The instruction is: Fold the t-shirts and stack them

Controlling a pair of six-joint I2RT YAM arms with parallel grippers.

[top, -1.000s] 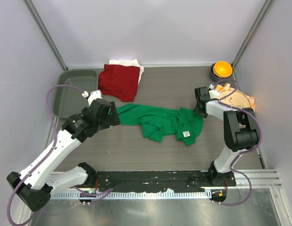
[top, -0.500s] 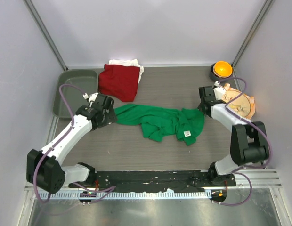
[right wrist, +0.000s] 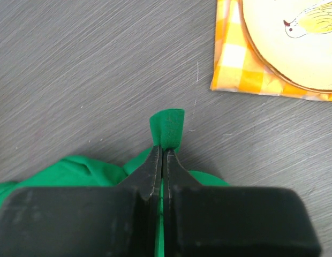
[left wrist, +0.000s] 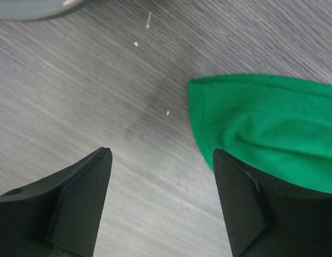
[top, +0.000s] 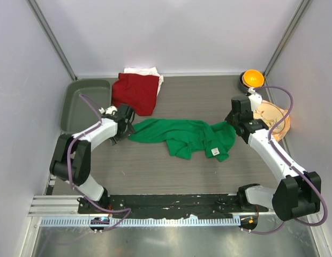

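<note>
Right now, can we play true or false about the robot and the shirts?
1. The right gripper is pinching a bit of the green t-shirt. True.
2. The left gripper is holding the green t-shirt too. False: its jaws stand open over the table, and the shirt's edge lies beside one of them.
3. The red t-shirt lies on top of the green one. False: they are apart. The red one is at the back, partly covering the white t-shirt.
4. The plate with a yellow bird sits on the checked napkin. True.
5. The green t-shirt is neatly folded. False: it is crumpled and stretched out sideways.
</note>
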